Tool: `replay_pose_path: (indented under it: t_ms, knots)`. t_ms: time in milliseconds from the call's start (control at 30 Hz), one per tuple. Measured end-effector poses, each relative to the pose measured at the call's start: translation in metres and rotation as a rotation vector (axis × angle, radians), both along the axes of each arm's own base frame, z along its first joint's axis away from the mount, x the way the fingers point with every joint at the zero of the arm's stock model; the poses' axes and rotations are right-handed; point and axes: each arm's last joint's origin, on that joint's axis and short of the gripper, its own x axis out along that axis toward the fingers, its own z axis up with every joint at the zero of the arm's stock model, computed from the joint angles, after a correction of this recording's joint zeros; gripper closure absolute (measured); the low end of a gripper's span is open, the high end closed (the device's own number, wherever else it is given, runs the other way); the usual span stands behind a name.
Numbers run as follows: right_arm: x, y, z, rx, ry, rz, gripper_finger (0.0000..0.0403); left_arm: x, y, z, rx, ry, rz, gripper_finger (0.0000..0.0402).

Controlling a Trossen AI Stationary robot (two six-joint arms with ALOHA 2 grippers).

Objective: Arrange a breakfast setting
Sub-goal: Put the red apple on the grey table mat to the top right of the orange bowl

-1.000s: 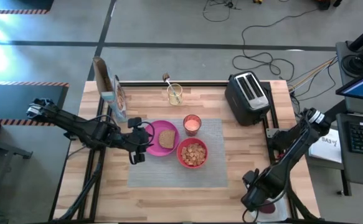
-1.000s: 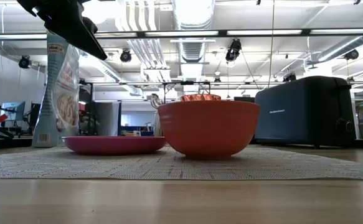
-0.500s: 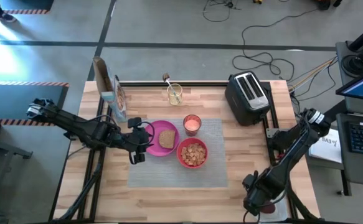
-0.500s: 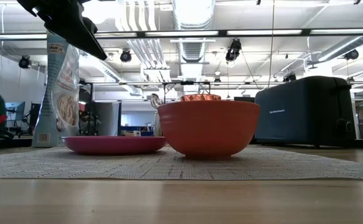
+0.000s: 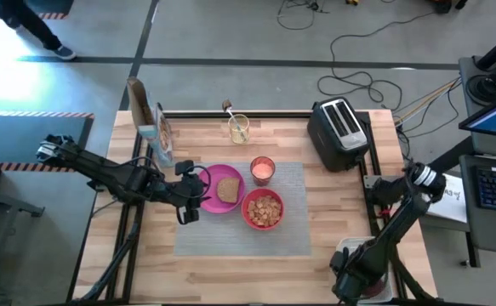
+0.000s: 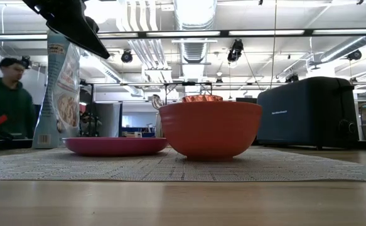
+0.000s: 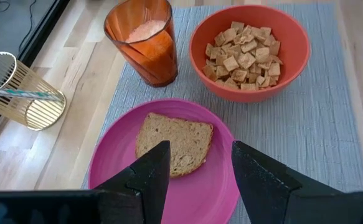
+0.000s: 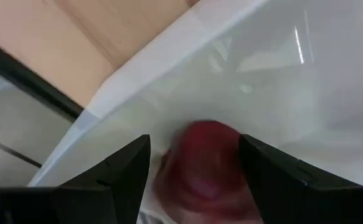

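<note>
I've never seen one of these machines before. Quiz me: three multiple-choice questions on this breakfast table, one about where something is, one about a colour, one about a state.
1. Where is the toast slice?
A. In the toaster
B. On the pink plate
C. In the bowl

2. What colour is the bowl?
A. Red-orange
B. Blue
C. White

3. How is the right hand?
A. Shut on a spoon
B. Open around a dark-red fruit
C. Gripping the cup

Answers:
1 B: the toast slice lies on the pink plate.
2 A: the bowl holds cereal.
3 B: the right hand straddles the dark-red fruit over the white tray.
</note>
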Motion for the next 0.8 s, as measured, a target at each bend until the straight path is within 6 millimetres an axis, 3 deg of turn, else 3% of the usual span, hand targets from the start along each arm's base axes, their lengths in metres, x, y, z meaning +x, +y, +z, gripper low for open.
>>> replay_pose_path:
  t_ms: [233, 533, 800]
  knots:
    - [0.003, 0.007, -0.009, 0.046, 0.051, 0.107, 0.0170, 0.000, 0.000, 0.000, -0.001, -0.002, 0.000, 0.0246]
    - [-0.001, 0.003, 0.013, 0.006, 0.073, 0.056, 0.0170, 0.002, -0.001, 0.008, -0.005, -0.030, -0.005, 0.0246]
    - [-0.004, 0.014, 0.025, 0.069, 0.021, 0.145, 0.0170, 0.002, -0.001, 0.009, -0.005, -0.030, -0.005, 0.0246]
